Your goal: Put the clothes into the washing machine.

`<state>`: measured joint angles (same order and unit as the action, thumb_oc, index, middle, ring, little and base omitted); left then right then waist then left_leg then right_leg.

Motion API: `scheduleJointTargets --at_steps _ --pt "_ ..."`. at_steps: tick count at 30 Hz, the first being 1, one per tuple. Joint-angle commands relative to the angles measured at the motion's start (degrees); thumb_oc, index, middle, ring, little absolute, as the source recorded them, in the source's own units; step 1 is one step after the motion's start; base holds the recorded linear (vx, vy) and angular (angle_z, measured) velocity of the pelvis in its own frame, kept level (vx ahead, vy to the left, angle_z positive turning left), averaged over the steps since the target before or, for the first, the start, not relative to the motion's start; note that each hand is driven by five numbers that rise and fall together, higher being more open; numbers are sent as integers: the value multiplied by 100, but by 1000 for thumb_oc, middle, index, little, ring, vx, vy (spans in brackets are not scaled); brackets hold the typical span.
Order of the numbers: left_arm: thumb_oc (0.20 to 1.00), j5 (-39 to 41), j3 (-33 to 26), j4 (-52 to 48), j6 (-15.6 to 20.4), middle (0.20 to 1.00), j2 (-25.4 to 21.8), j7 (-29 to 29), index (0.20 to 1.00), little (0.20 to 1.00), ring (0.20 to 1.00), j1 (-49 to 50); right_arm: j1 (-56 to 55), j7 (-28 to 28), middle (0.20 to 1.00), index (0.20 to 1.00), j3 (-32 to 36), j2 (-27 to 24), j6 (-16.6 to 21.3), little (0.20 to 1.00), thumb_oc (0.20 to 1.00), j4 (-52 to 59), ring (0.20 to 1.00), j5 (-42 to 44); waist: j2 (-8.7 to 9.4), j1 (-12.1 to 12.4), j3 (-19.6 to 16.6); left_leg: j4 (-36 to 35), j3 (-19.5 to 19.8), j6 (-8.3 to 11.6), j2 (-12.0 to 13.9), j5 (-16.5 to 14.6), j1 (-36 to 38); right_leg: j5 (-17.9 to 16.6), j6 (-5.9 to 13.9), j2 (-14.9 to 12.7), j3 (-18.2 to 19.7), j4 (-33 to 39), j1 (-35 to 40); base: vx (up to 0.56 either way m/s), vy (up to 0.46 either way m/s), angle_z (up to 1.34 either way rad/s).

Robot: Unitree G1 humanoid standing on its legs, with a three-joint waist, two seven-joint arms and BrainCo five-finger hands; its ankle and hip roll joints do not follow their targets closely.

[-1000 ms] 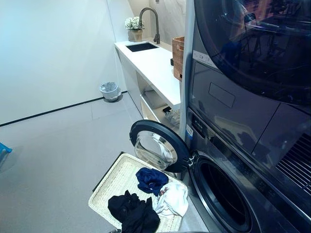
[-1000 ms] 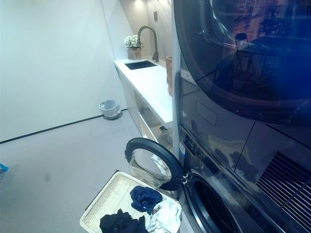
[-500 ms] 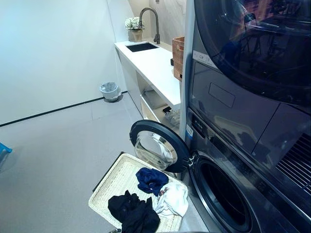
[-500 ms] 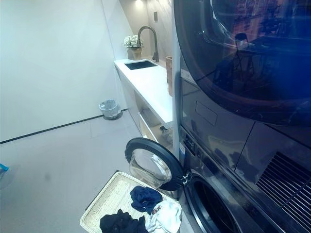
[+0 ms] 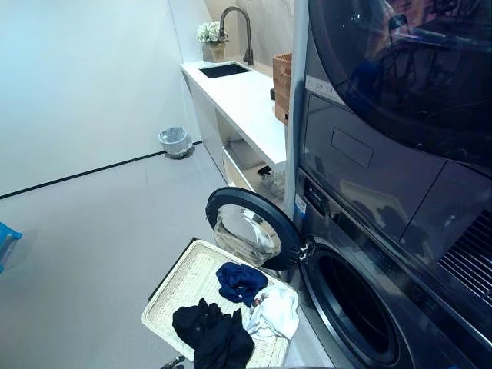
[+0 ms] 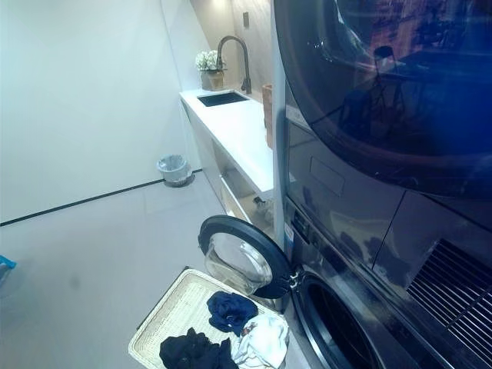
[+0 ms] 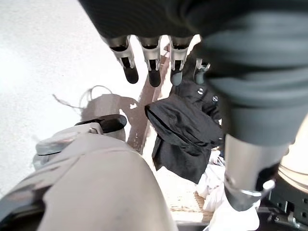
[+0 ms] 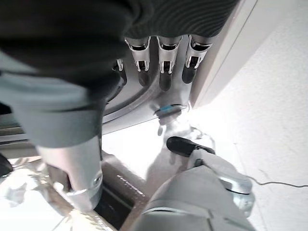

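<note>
Left hand [image 7: 154, 57] open above black clothes [image 7: 185, 134]

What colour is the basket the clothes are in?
The basket is creamy white wicker, clearest in the left eye view.

The grey floor [image 5: 92, 254] carried a white wicker tray [image 5: 184, 288] just beside the washing machine [image 5: 361, 307], under its open door. A small lined waste bin [image 5: 175, 141] stood at the floor's far edge, near the counter.

three clothes [image 5: 241, 315], one basket [image 5: 184, 286], one washing machine [image 5: 369, 307]
</note>
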<state>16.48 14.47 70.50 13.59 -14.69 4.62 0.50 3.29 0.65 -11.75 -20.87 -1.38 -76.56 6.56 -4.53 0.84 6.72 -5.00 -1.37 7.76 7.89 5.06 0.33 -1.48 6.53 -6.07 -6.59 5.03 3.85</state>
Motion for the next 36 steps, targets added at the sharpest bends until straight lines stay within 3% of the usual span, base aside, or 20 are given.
scheduleJointTargets --at_steps 1,4,6,7,10,11,12,13,14,18,22,25,36 --pt "1000 469 -264 -252 722 1000 -360 -773 1000 1000 1000 -1057 905 -285 1000 1000 109 -37 120 1000 1000 -104 1000 432 322 119 952 0 -63 -250 -214 -188 -182 -321 93 -251 130 -105 -642 -149 3 2" --pt "1000 501 -396 -577 955 1000 -478 -1356 1000 1000 1000 -1334 1132 -398 1000 1000 82 -111 170 1000 1000 -62 1000 640 287 145 1196 0 2 -257 -270 -138 -456 -379 72 -241 134 -112 -906 -175 -5 9" --pt "1000 468 -519 -989 1225 1000 -725 -2181 1000 1000 1000 -1741 1543 -507 1000 1000 132 -292 159 1000 1000 -19 1000 994 249 187 1496 0 107 -283 -355 -86 -805 -425 60 -240 106 -192 -1269 -181 -10 11" --pt "1000 460 -521 -990 1224 1000 -721 -2190 1000 1000 1000 -1746 1551 -506 1000 1000 132 -293 159 1000 1000 -22 1000 995 249 185 1495 0 108 -283 -356 -84 -812 -423 60 -241 105 -198 -1279 -127 -21 8" --pt "1000 38 -627 -1427 1451 1000 -922 -3261 1000 1000 1000 -2184 1902 -559 1000 1000 143 -475 156 1000 1000 32 1000 1329 260 246 1754 0 197 -296 -410 -60 -1070 -426 70 -246 64 -339 -1585 -90 -24 5" --pt "1000 4 -630 -1446 1452 1000 -921 -3321 1000 1000 1000 -2201 1923 -560 1000 1000 141 -482 154 1000 1000 31 1000 1339 261 248 1763 0 197 -296 -410 -57 -1083 -424 70 -249 64 -353 -1605 -95 -27 5" --pt "1000 -244 -617 -1642 1552 1000 -1018 -3860 1000 1000 1000 -2432 2090 -585 1000 1000 105 -546 179 1000 1000 65 1000 1479 280 272 1902 0 207 -296 -420 -12 -1217 -439 78 -251 62 -454 -1807 -62 -19 3" --pt "1000 -352 -616 -1668 1611 1000 -1031 -4021 1000 1000 1000 -2473 2123 -583 1000 1000 96 -562 182 1000 1000 72 1000 1511 286 277 1926 0 210 -296 -422 -1 -1242 -441 78 -251 62 -478 -1847 -135 -63 0" --pt "1000 -1003 -541 -1887 1642 1000 -1178 -4672 1000 1000 1000 -2758 2280 -614 1000 1000 30 -602 173 1000 1000 180 1000 1645 365 302 2110 125 210 -275 -420 50 -1454 -428 70 -247 58 -683 -2093 -93 -54 0" --pt "1000 -2369 -164 -2305 1447 1000 -1517 -5432 1000 1000 1000 -3355 2460 -630 1000 1000 -87 -663 209 1000 1000 337 1000 1785 489 281 2307 635 218 -252 -446 -9 -2057 -404 61 -238 38 -1082 -2642 -103 -67 1" --pt "1000 -3696 364 -2550 1161 1000 -1822 -5601 1000 1000 1000 -3815 2557 -616 1000 1000 -157 -754 193 1000 1000 465 1000 1814 572 232 2308 1054 251 -255 -490 -60 -2668 -408 87 -242 8 -1389 -3196 -52 -17 1" --pt "1000 -4181 859 -2517 1033 1000 -2091 -5434 1000 1000 1000 -4226 2683 -584 1000 1000 -185 -855 200 1000 1000 500 1000 1794 576 154 2308 1323 252 -282 -529 -79 -3117 -410 107 -228 42 -1627 -3650 -53 27 6" --pt "1000 -4436 2386 -2102 749 1000 -2549 -4240 1000 1000 1000 -5306 3211 -471 1000 1000 -366 -1247 195 1000 1000 569 1000 1830 496 -107 2308 1982 172 -308 -579 -126 -4261 -413 67 -88 199 -2161 -4787 -24 51 0"
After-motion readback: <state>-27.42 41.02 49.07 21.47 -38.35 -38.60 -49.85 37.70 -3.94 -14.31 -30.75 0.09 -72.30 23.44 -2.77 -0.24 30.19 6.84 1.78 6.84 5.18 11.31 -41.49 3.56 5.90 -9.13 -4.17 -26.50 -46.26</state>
